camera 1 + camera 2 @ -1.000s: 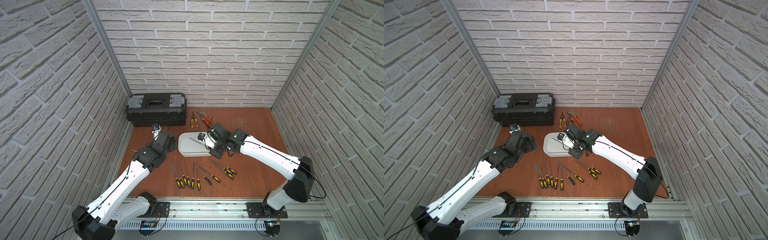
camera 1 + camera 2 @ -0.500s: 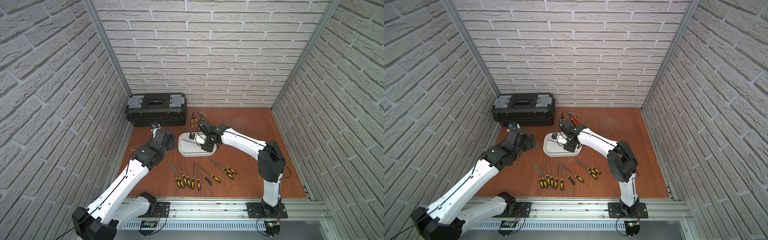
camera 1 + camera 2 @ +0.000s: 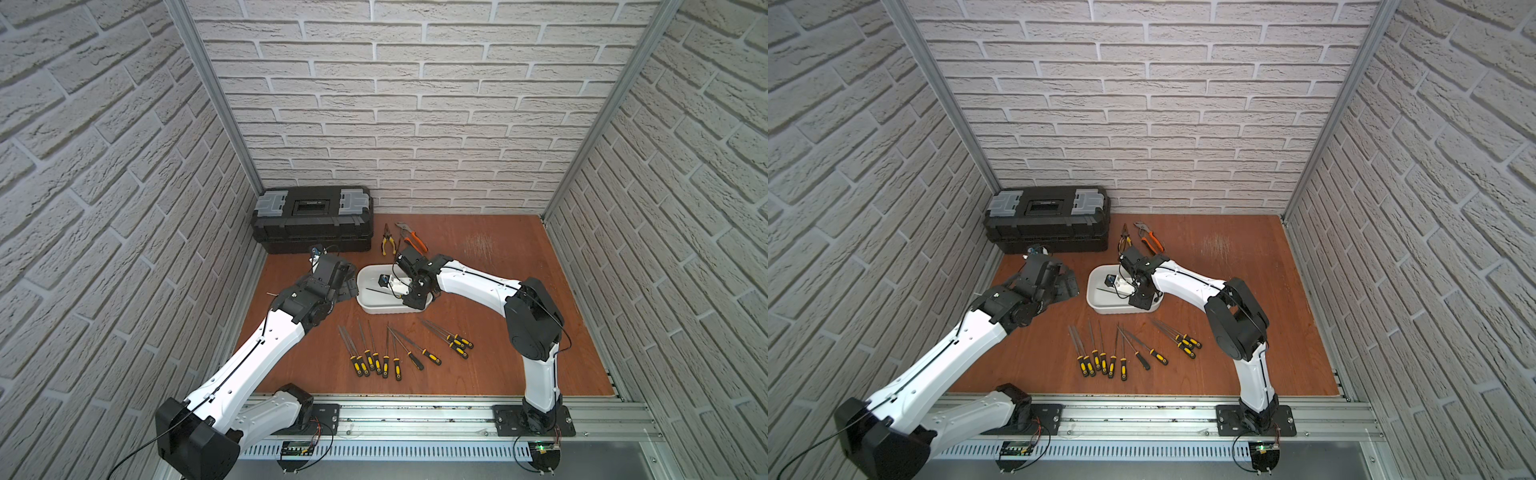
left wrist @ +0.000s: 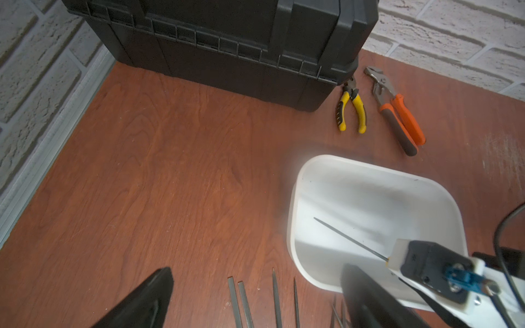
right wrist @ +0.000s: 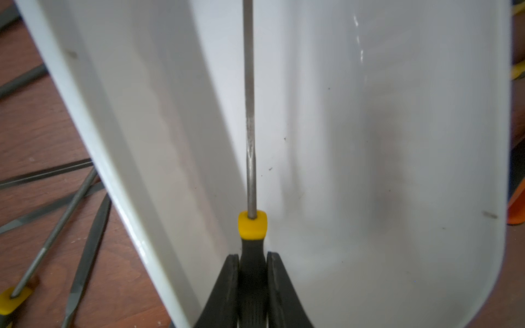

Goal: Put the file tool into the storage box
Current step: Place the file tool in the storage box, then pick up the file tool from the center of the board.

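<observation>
Over box [image 5: 369,99] interior — file [image 5: 249,127] handle pinched in right gripper [image 5: 252,264]; left gripper [image 4: 257,272] jaws spread, empty, beside box.

file tool [image 5: 250,113]: grey shaft, black-yellow handle clamped by right gripper [image 5: 252,262], shaft pointing left within the box
storage box [image 3: 380,308]: white shallow tub, upright, centre of scene

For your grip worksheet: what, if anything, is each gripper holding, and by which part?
Right gripper: a file, by its black handle. Left gripper: open, nothing held.
</observation>
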Controlling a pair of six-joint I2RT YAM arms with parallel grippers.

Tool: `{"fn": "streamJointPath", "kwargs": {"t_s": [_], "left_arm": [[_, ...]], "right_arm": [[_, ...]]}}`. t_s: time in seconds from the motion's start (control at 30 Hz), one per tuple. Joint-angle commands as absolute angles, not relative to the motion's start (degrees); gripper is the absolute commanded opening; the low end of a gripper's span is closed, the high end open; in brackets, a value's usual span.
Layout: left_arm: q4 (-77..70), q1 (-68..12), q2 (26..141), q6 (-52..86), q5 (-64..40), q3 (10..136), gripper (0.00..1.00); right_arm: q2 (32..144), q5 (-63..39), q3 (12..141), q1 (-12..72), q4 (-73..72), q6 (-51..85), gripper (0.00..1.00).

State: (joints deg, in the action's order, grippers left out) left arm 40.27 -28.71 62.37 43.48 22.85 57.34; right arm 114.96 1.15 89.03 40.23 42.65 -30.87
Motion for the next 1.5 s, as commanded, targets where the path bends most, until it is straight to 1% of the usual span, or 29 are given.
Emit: {"fn": "streamJointPath", "kwargs": {"t_s": [0.0, 0.07, 0.13, 0.2, 0.33, 0.53, 0.63, 0.7, 0.8, 0.87, 1.07, 1.17, 1.27, 1.37, 1.47], "left_arm": [[38.43, -28.31, 63.37, 42.98, 21.98, 59.28, 0.98], [38.5, -28.26, 63.88, 42.89, 21.92, 59.41, 0.98], [38.49, -28.21, 64.22, 42.89, 21.94, 59.41, 0.98], [38.32, -28.12, 64.57, 43.0, 21.82, 59.33, 0.98], [37.97, -28.13, 65.16, 43.03, 21.62, 59.33, 0.98], [37.77, -27.97, 65.72, 43.24, 21.55, 59.41, 0.98], [37.86, -28.01, 66.12, 43.74, 21.54, 59.19, 0.98], [38.18, -27.89, 66.71, 44.46, 21.28, 59.15, 0.98], [38.31, -27.83, 68.12, 44.47, 18.93, 59.84, 0.98], [38.73, -27.95, 69.21, 44.23, 17.97, 60.52, 0.98], [39.47, -29.25, 72.18, 44.03, 17.58, 61.46, 0.98], [38.87, -30.08, 72.73, 44.84, 17.58, 61.11, 0.98], [38.17, -31.2, 73.11, 45.68, 17.56, 60.52, 0.98], [37.97, -32.05, 73.66, 46.63, 17.44, 60.16, 0.98], [37.97, -32.96, 74.21, 47.73, 17.47, 59.69, 0.98]], "right_arm": [[114.35, -0.26, 88.33, 39.99, 42.16, -30.57, 0.14], [114.42, -0.61, 88.76, 39.99, 42.72, -30.41, 0.17], [114.69, -0.69, 89.37, 40.15, 43.33, -29.93, 0.23], [115.11, -0.45, 90.17, 40.26, 44.06, -29.34, 0.32], [115.44, 0.08, 91.65, 40.45, 45.06, -27.99, 0.39], [113.88, 2.87, 93.68, 40.34, 45.6, -24.12, 0.4], [110.31, 3.93, 93.64, 40.27, 44.54, -20.67, 0.45], [107.66, 4.92, 93.01, 40.11, 43.08, -16.92, 0.45], [103.63, 9.02, 93.17, 40.02, 43.21, -8.25, 0.42], [99.95, 8.86, 92.19, 40.05, 43.41, -3.33, 0.42], [88.15, 7.11, 84.07, 40.08, 44.68, 11.33, 0.44], [82.18, 3.27, 77.23, 40.09, 44.85, 16.95, 0.48], [77.1, -0.04, 69.69, 40.29, 45.16, 22.29, 0.48], [72.91, -2.79, 61.54, 40.59, 44.69, 25.86, 0.5], [71.35, -5.69, 54.98, 40.77, 44.03, 27.05, 0.51]]}}
